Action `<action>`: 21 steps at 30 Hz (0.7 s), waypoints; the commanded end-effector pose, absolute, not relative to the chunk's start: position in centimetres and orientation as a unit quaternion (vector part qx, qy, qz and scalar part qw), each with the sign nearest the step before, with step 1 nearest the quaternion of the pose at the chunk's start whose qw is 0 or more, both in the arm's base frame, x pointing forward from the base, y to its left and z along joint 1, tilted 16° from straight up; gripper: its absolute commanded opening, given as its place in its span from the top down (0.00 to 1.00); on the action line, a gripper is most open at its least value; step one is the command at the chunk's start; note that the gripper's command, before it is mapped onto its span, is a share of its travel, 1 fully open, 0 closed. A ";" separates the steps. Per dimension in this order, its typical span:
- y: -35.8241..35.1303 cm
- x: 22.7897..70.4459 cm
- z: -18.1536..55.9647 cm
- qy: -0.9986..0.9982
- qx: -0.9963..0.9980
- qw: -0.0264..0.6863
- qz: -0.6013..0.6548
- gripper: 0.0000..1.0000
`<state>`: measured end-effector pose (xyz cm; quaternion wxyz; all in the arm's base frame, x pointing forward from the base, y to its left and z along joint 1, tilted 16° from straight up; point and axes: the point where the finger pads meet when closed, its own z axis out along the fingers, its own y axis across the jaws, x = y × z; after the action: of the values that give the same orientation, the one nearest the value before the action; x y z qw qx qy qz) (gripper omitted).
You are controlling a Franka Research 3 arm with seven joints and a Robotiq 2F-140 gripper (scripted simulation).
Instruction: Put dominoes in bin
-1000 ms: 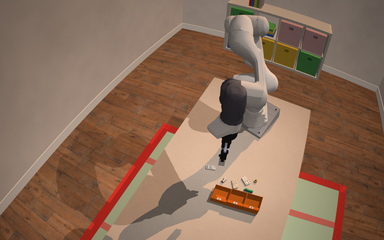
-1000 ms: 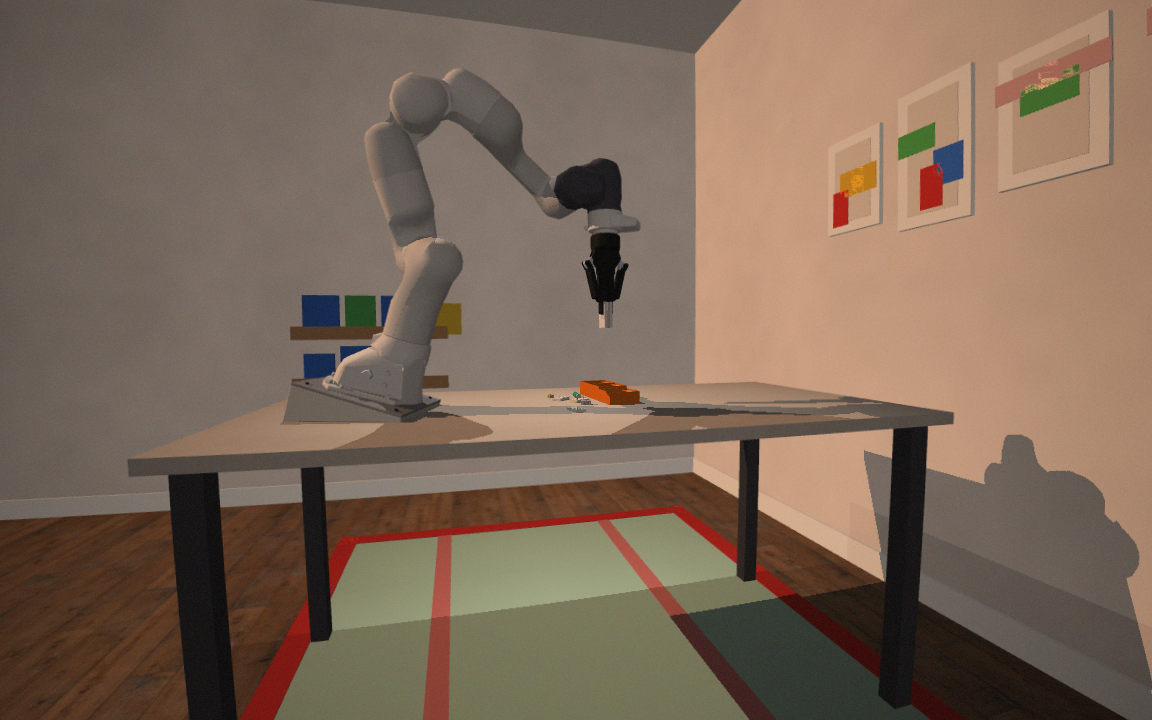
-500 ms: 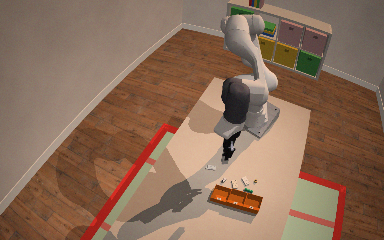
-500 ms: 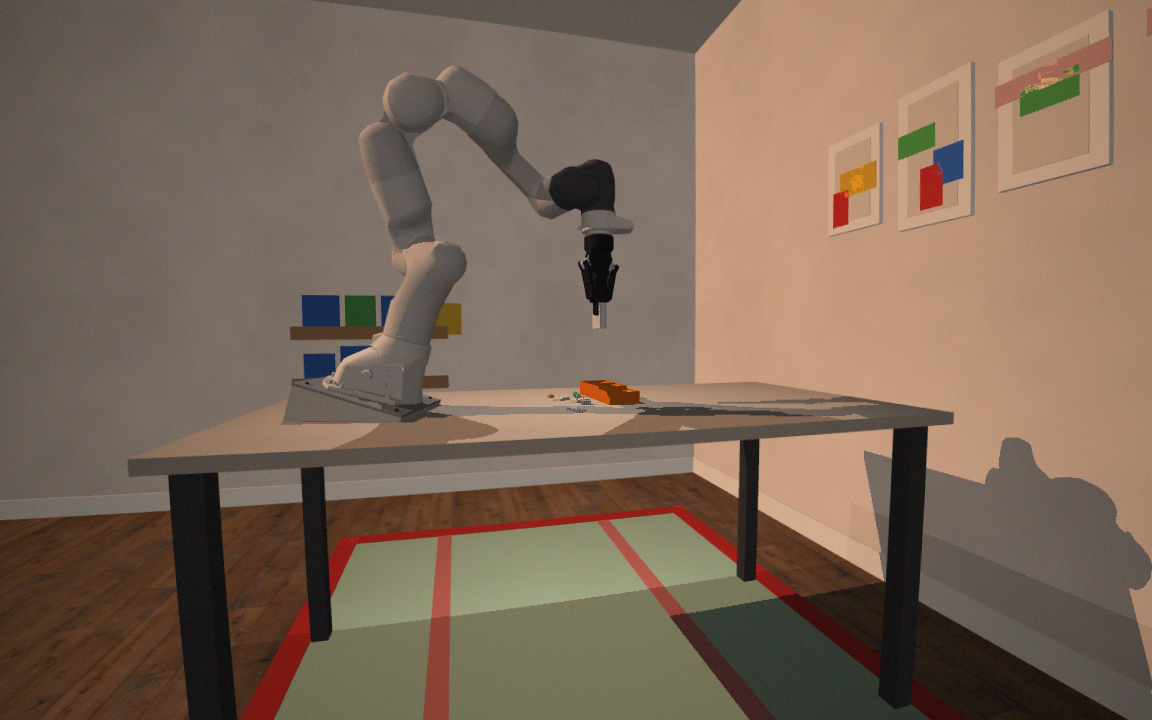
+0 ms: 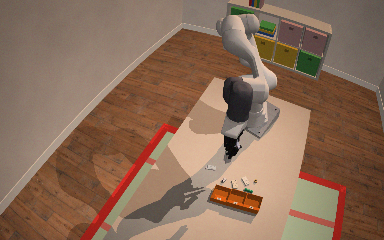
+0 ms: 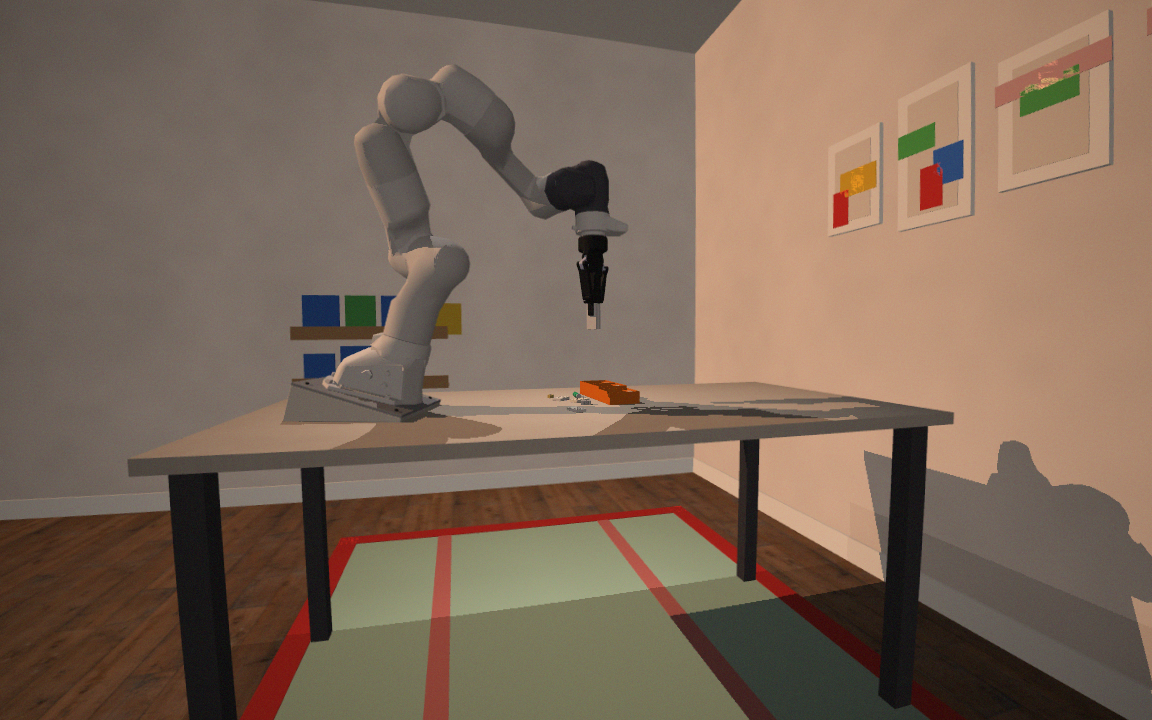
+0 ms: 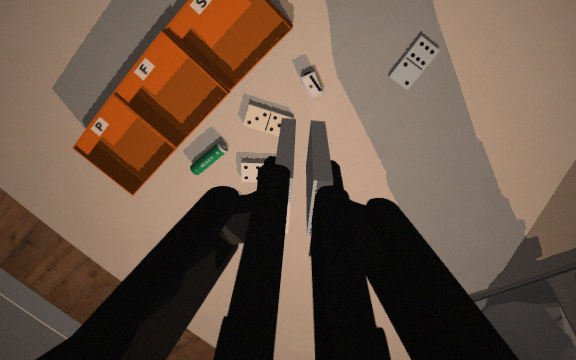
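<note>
My gripper (image 7: 301,142) hung high above the counter (image 5: 277,155), nearly closed on nothing, three dominoes, one (image 7: 413,60) at one o'clock, two others (image 7: 264,117) just ahead, seemingly flat, F bin (image 7: 178,85) at eleven o'clock, no dominoes inside.

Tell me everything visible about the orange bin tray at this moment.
The bin tray is one orange open-topped box split by walls into three compartments in a row, with white labels reading P, F and a partly cut-off S. All three compartments look bare inside. It stands flat on the table, beside a green battery, with the gripper high above, not touching it.
</note>
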<state>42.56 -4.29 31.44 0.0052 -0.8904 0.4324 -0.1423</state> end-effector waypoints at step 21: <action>-3.0 40.4 30.1 0.190 -0.972 -0.030 -0.136 0.95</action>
<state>41.01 -3.02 30.55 -0.0180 -0.9559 0.2565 -0.1419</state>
